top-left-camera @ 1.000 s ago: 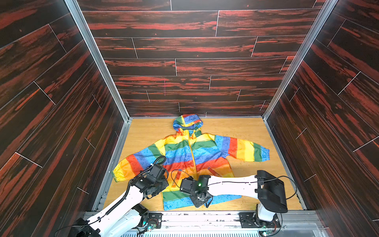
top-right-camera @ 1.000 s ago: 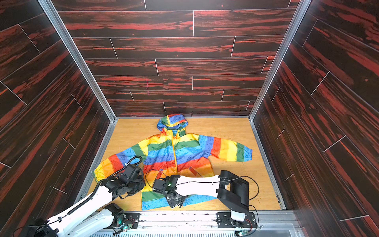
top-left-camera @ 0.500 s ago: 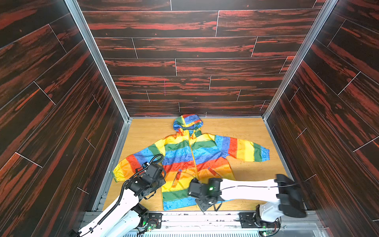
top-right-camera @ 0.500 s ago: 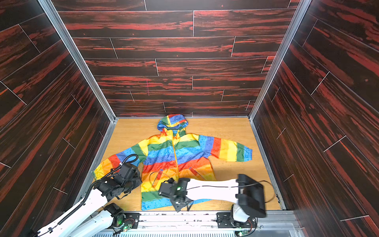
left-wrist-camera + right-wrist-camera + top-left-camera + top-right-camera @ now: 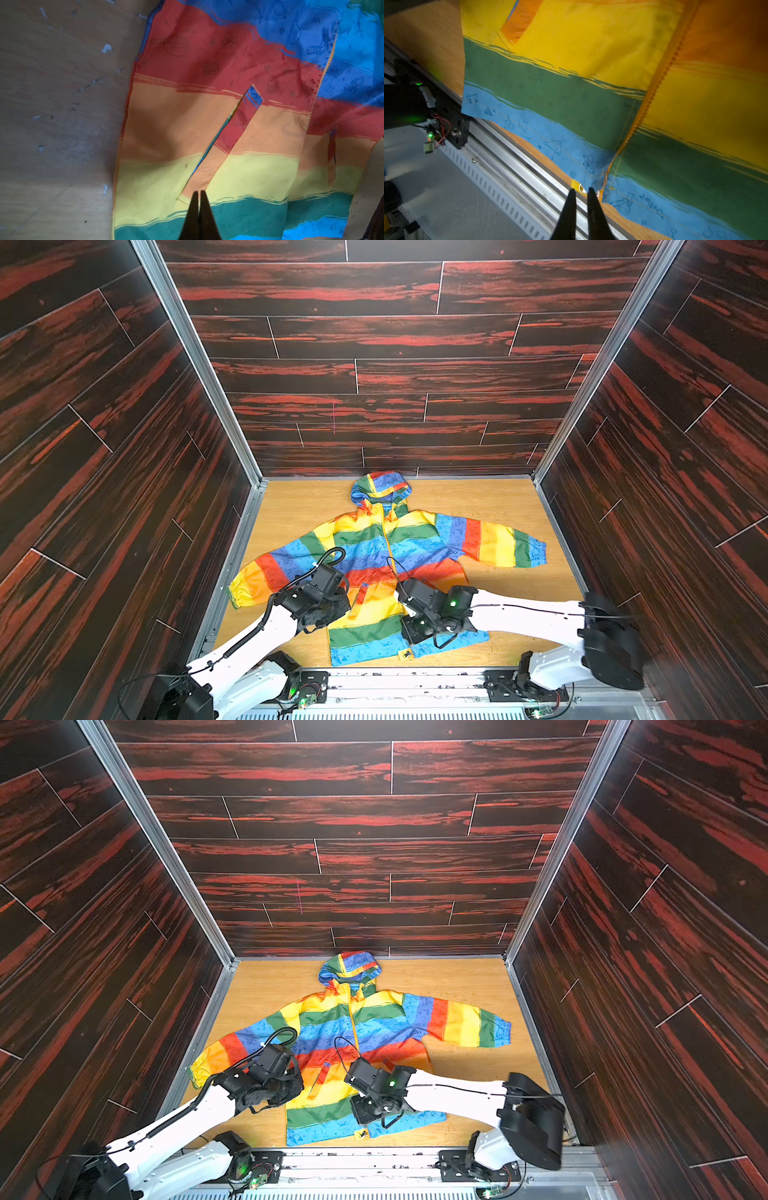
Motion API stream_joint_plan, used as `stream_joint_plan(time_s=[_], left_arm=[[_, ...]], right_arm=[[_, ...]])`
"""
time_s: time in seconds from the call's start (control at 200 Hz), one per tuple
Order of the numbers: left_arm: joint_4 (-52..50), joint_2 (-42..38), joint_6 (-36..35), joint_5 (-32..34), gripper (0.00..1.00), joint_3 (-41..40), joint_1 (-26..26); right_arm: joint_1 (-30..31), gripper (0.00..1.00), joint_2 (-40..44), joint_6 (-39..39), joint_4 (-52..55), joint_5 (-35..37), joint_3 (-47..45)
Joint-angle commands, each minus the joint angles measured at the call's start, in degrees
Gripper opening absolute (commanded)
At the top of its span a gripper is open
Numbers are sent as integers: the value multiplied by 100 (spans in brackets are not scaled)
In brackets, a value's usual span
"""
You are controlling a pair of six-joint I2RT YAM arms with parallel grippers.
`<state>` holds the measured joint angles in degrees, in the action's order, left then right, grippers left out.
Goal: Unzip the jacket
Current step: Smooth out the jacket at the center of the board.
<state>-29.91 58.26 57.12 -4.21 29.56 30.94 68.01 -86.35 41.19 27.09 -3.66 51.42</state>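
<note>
A: R claw first?
B: Right gripper (image 5: 580,190): black fingers nearly together, thin slit btw them, tips above the small metal zip pull (image 5: 582,188) on the light-blue hem. Not nipped on it: the tips are still up above the cloth.
A: And L?
B: Left gripper (image 5: 198,192) is pressed fully closed on itself, tips at the lower end of the slanted pocket (image 5: 228,133).
A: Do the top views add anything?
B: Both hide the fingertips under the black wrist bodies. They do show the whole rainbow-striped shiny hooded jacket (image 5: 365,537) (image 5: 332,1017), spread flat on the pale wooden tabletop (image 5: 478,497), hood twd the back wall, sleeves out. R wrist cam only: orange zipper (image 5: 654,89) teeth joined, hem just beside the grey metal rail (image 5: 519,149).
</note>
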Motion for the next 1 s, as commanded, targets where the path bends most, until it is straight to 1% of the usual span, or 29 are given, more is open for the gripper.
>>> stream_joint_plan(time_s=[0.0, 0.05, 0.16, 0.25, 0.351, 0.436, 0.541, 0.611, 0.656, 0.767, 0.827, 0.882, 0.922, 0.992], left_arm=[[13, 137, 170, 54, 0, -185, 17], [69, 208, 217, 78, 0, -288, 17], [222, 378, 326, 137, 0, -459, 17], [201, 555, 330, 246, 0, -478, 17], [120, 700, 343, 446, 0, -460, 13], [49, 766, 377, 660, 0, -460, 9], [61, 761, 440, 797, 0, -486, 9], [47, 766, 407, 829, 0, -463, 8], [21, 782, 381, 849, 0, -435, 1], [-85, 763, 343, 946, 0, -389, 0], [-93, 731, 343, 987, 0, -389, -8], [-94, 713, 336, 1001, 0, -396, -15], [-94, 704, 326, 1001, 0, -394, -22], [-85, 693, 309, 984, 0, -390, -33]], right_arm=[[2, 11, -498, 54, -478, -377, -43], [2, 10, -676, 88, -500, -432, -92], [2, 10, -822, 165, -660, -469, -366], [2, 13, -902, 226, -659, -482, -525], [2, 22, -875, 242, -801, -566, -707], [2, 30, -702, 179, -1008, -777, -794], [19, 41, -194, 141, -1222, -1076, -864], [20, 47, 333, 187, -1178, -1021, -946], [20, 49, 658, 213, -967, -792, -969], [102, 49, 1221, 33, -201, 13, -974], [324, 48, 1431, -231, 80, 562, -1042], [612, 46, 1471, -444, 276, 1223, -1082], [846, 46, 1445, -620, 297, 1698, -1145], [1213, 43, 1286, -992, 162, 2227, -1271]])
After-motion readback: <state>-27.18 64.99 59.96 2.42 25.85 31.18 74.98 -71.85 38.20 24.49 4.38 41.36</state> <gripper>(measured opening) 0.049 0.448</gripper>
